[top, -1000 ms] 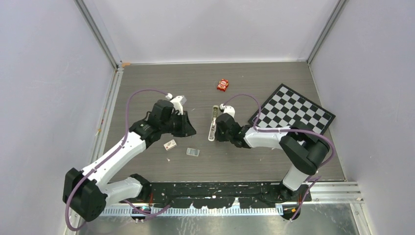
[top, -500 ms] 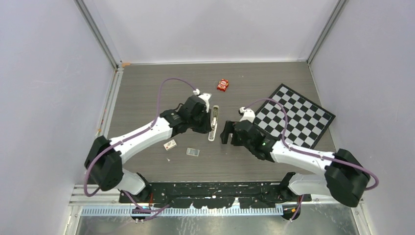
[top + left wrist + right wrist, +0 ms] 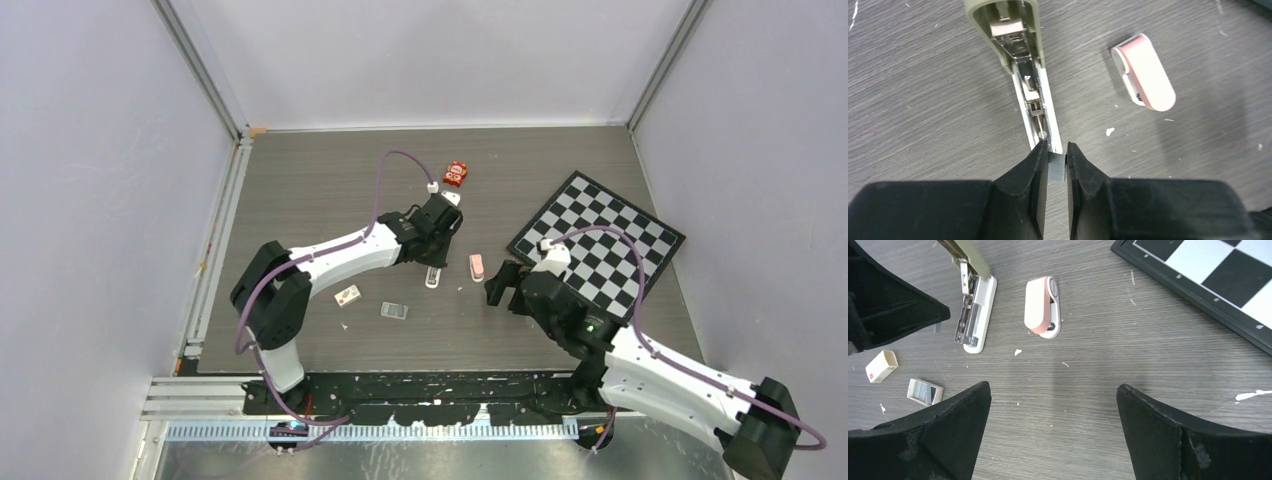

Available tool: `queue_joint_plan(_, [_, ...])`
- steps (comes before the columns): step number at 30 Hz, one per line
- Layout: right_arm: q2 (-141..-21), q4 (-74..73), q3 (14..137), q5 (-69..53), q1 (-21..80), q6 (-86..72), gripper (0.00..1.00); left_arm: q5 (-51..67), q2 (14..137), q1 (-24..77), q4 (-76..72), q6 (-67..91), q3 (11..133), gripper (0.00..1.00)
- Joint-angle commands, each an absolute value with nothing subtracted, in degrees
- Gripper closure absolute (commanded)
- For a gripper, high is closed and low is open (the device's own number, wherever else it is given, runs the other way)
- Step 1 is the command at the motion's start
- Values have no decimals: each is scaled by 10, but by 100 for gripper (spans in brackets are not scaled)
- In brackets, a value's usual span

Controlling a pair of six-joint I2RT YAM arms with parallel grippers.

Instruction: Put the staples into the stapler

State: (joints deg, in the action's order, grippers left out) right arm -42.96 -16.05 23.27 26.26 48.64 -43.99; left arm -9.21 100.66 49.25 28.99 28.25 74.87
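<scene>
The stapler [image 3: 1034, 100] lies open on the table, its olive-grey lid [image 3: 1003, 30] hinged up and its pale metal channel bare. My left gripper [image 3: 1056, 148] hovers at the channel's near end, shut on a short silvery strip of staples [image 3: 1056, 166]. From above, the left gripper [image 3: 433, 250] covers most of the stapler [image 3: 432, 279]. A square block of more staples [image 3: 394, 311] rests nearer the arms and also shows as the staples block [image 3: 924, 391]. My right gripper [image 3: 1052, 387] is open and empty, to the right of the stapler [image 3: 973, 315].
A pink-and-white piece [image 3: 477, 266] lies just right of the stapler. A small white-and-red box [image 3: 347, 295] sits to the left, a red packet [image 3: 455, 173] at the back. A checkerboard [image 3: 597, 235] covers the right side. Walls enclose the table.
My left gripper has swung right, from left of the stapler to right over it. My right gripper has opened and pulled back from the stapler. The pink-and-white piece now shows on the table.
</scene>
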Motion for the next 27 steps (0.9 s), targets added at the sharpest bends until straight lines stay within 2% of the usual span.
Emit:
queue_joint_plan(1, [-374, -199, 225, 315, 489, -456, 0, -141, 1021, 495, 304, 277, 779, 90])
queue_joint_plan(27, [-346, -237, 236, 332, 489, -453, 0, -159, 1053, 499, 301, 316, 780, 91])
